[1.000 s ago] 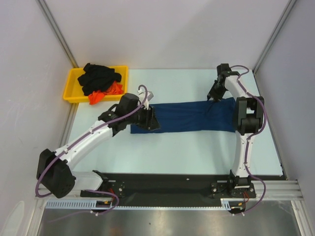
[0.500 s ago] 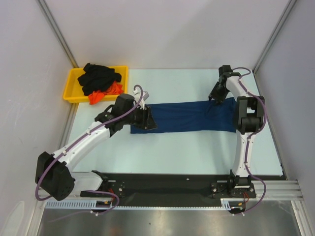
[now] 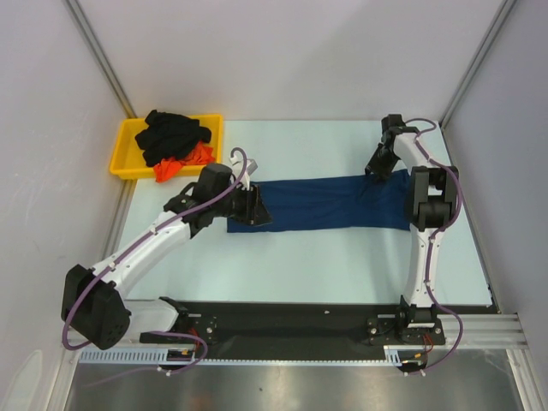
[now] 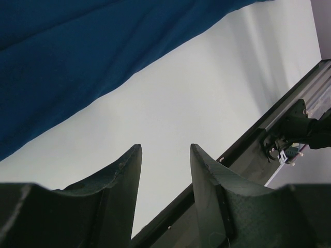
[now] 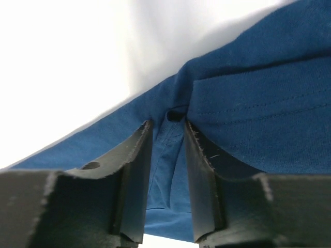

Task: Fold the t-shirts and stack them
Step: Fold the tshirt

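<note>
Overhead view bright, evenly lit, sharp; faint soft shadows on table (image 3: 300, 257). Right wrist view: table blown out white, foreground slightly blurred.

White arms (image 3: 141, 248), black joints (image 3: 431, 204), purple cables (image 3: 417, 122)

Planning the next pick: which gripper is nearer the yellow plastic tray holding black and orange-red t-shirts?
Left. The left gripper is at the left end of the navy blue t-shirt, close to the yellow plastic tray; the right gripper is at the shirt's opposite end.
</note>
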